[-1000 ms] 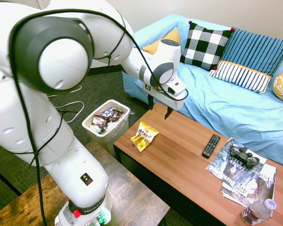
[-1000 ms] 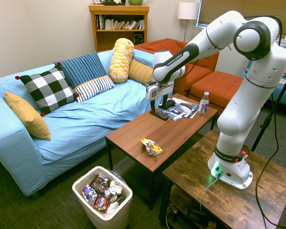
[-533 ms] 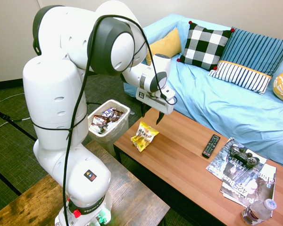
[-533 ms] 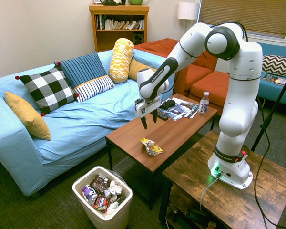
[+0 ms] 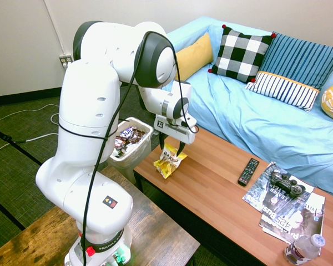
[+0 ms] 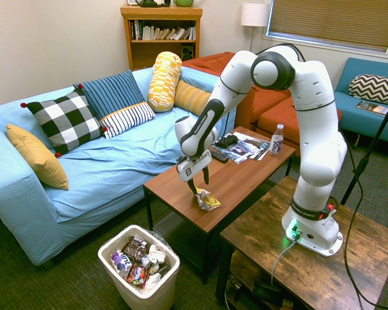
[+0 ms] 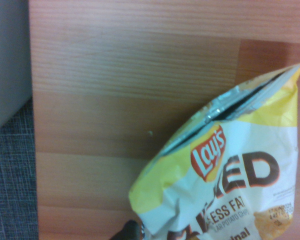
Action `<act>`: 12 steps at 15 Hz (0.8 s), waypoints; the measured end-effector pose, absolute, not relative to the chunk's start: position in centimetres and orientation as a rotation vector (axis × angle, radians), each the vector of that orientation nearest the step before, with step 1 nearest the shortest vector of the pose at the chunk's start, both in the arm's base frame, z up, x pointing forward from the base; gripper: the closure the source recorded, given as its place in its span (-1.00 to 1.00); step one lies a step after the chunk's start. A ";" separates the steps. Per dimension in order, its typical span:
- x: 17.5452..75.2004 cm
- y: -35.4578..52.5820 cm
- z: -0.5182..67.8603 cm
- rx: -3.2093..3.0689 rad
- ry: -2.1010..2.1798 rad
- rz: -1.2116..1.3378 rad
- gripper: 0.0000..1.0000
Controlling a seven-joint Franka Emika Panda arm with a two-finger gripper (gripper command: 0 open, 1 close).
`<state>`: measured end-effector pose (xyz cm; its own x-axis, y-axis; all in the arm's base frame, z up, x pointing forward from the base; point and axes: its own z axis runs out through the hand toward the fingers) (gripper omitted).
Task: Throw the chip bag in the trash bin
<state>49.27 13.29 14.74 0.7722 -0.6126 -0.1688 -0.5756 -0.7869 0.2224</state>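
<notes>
The chip bag (image 5: pixel 170 161) is a small crinkled yellow bag with a white patch. It lies near the end of the wooden coffee table (image 5: pixel 211 191) closest to the trash bin (image 5: pixel 146 128). My gripper (image 5: pixel 172 149) hangs open just above the bag, one finger on each side of its upper edge. From the other side, the gripper (image 6: pixel 196 188) is low over the bag (image 6: pixel 209 199). The white bin (image 6: pixel 149 296) stands on the floor past the table's end, holding dark and silver wrappers. Close up in the wrist view, the bag (image 7: pixel 225 170) shows red and dark lettering.
Further along the table lie a remote (image 5: pixel 248 170), magazines (image 5: pixel 291 213) with a game controller (image 5: pixel 286 182) on top, and a water bottle (image 5: pixel 304 248). A blue sofa (image 5: pixel 266 122) with pillows runs behind the table. A dark wooden side table (image 5: pixel 155 235) bears the arm.
The arm has swung from over the middle of the table toward the bin end and come down. The gripper now hangs right over the chip bag. The bag has not moved.
</notes>
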 end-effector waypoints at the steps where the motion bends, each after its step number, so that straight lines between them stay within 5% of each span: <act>1: 49.4 13.5 14.4 2.804 -0.943 -0.351 -1.00; 4: 50.0 13.6 12.8 2.792 -0.941 -0.363 -1.00; 5: 50.3 13.5 12.2 2.785 -0.945 -0.369 1.00; 12: 51.3 13.7 10.6 2.779 -0.955 -0.378 1.00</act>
<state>51.28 13.74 10.64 0.7617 -0.6225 -0.1797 -0.5770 -0.7779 0.2488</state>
